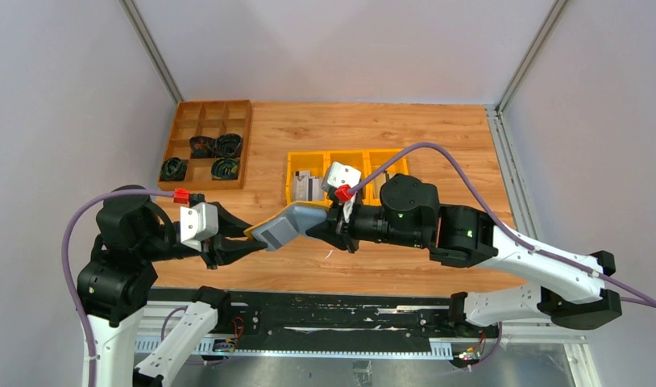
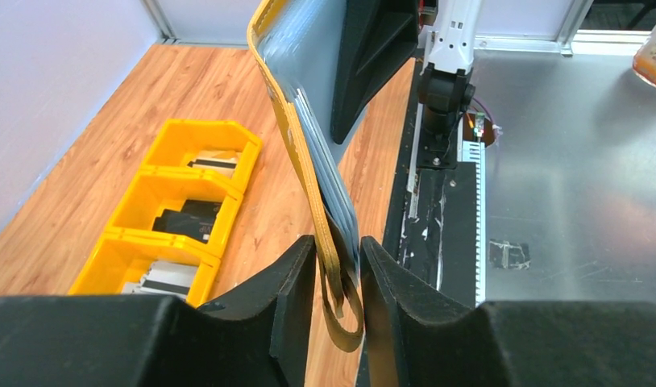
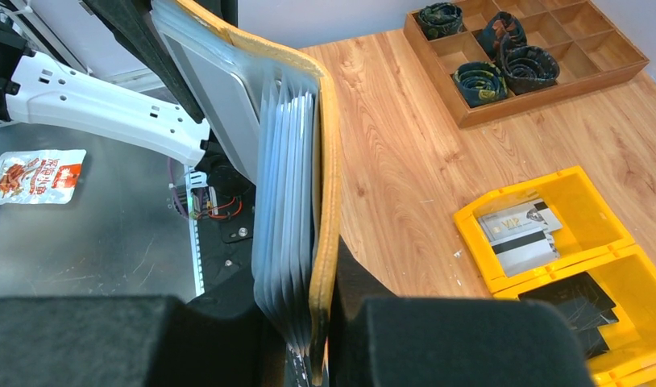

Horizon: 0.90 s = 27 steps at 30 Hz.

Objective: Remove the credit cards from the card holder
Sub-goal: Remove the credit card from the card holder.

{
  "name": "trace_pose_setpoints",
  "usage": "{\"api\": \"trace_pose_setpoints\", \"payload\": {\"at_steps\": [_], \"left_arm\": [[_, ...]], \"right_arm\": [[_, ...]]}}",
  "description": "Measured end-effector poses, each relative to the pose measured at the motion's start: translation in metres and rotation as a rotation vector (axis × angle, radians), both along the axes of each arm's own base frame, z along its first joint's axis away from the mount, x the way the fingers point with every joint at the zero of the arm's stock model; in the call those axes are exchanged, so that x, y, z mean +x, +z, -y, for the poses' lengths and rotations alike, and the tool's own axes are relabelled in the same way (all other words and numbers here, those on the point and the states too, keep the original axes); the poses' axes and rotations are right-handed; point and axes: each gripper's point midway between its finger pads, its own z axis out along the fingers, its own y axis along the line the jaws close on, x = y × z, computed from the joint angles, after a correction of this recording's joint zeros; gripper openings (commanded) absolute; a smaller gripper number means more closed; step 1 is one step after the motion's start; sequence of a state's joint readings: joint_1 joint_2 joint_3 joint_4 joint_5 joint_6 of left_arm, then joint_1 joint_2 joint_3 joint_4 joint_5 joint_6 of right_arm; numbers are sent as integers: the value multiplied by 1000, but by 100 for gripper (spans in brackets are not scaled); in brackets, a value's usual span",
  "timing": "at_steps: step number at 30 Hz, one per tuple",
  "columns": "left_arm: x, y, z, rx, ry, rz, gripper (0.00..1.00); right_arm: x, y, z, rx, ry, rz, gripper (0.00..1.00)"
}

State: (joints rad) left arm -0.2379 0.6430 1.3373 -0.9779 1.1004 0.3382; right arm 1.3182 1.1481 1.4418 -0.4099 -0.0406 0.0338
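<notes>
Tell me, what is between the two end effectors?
The card holder, spread open. The left end effector and right end effector each pinch one end; the top view shows it.

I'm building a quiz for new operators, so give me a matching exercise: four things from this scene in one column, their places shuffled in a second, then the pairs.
Things
1. card holder
2. yellow bins
3. wooden tray
4. snack packet

Places
A. far left corner of the table, dark coils inside
B. on the bare metal, off the wood
C. off the table, pinched between the left fingers and the right fingers
D. mid-table, cards inside

Pairs: 1-C, 2-D, 3-A, 4-B
</notes>
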Motion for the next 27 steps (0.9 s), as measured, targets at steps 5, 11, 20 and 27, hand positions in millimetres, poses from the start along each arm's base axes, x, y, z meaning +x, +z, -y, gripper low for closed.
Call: {"api": "trace_pose_setpoints", "payload": {"at_steps": [5,11,20,27], "left_arm": [[-1,0,0,-2,-4,-1,46],[-4,1,0,-6,-14,4,48],[-4,1,0,-5,-13,3,57],[-6,-1,1,-9,-16,-10,69]], "right_arm": [[2,1,2,4,-3,-3,0],[3,-1,2,3,-2,-12,0],[-1,-2,-1,8,19,-35,0],[0,-4,-4,4,18,-39,0]]}}
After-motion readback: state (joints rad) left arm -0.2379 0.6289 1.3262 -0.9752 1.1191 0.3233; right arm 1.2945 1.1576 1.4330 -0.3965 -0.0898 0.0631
